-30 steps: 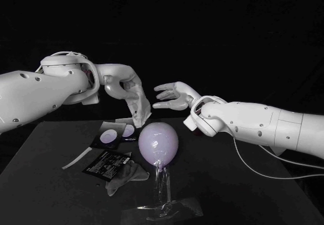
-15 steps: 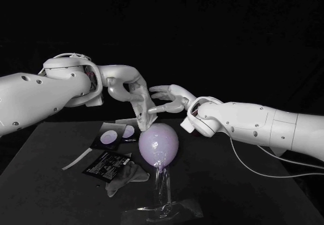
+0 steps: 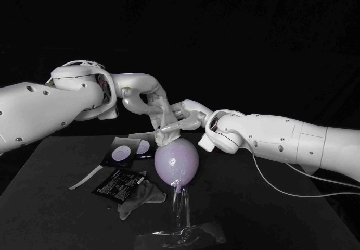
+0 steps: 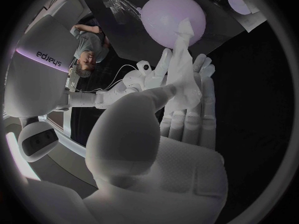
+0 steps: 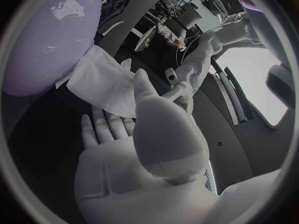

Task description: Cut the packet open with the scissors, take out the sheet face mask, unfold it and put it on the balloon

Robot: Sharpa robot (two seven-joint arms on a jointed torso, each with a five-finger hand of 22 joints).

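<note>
The lilac balloon [image 3: 177,158] stands on a clear stand [image 3: 181,208] at the table's middle. Just above its top hangs the folded white sheet mask [image 3: 166,133], with my left hand [image 3: 154,104] gripping its upper end. My right hand [image 3: 190,114] has come in from the right, and its thumb and fingers are open around the mask's edge beside the left hand. The left wrist view has the mask [image 4: 184,67] lying along the fingers [image 4: 187,119], with the balloon [image 4: 173,16] beyond. In the right wrist view the mask [image 5: 102,87] sits between thumb and fingers [image 5: 124,119], next to the balloon [image 5: 50,35].
The black opened packet [image 3: 117,183] lies left of the stand, with a crumpled pale piece [image 3: 142,195] beside it. A white strip [image 3: 85,177] lies further left. A dark card with pale ovals [image 3: 125,150] rests behind the packet. The table's right half is bare.
My left hand has carried the mask right, to above the balloon's top. My right hand has moved left, and its spread fingers have reached the mask.
</note>
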